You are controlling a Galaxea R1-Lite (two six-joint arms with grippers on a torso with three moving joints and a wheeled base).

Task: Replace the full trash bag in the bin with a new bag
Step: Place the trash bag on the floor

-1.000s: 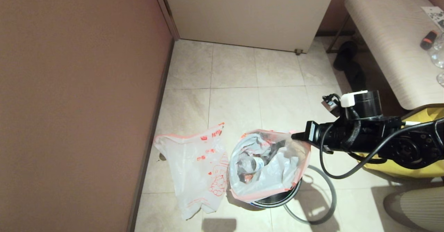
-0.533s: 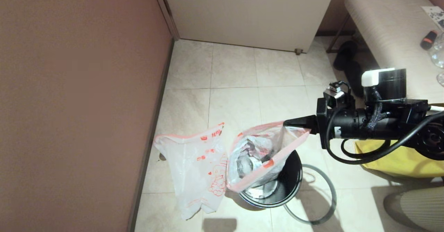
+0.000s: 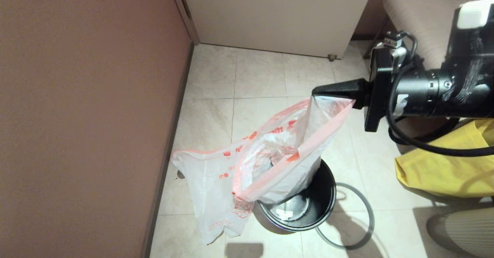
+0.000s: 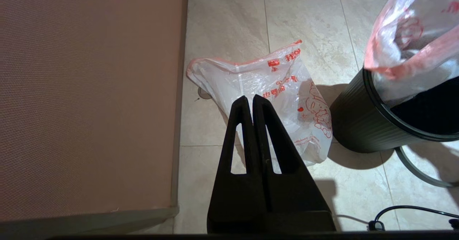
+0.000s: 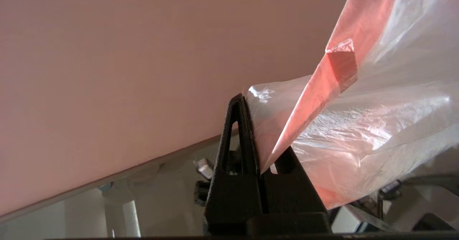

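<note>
Right gripper (image 3: 314, 92): I have it clamped on the full trash bag (image 3: 278, 161) rim.
Bag: hanging below, bottom inside the bin (image 3: 326, 196).
Risk: thin plastic could tear or slip.
Left gripper (image 4: 250, 100): closed, empty, parked above the new bag (image 4: 272, 89).

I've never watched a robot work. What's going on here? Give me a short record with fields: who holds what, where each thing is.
right gripper: shut on the pink top edge of the translucent white full trash bag, raised above the bin
full trash bag: lower part inside the small round black plastic bin
new bag, white with red characters and cartoon: on the floor beside the bin
thin grey hoop rim: on the floor by the bin
left gripper: shut, holding nothing, above the new bag
</note>
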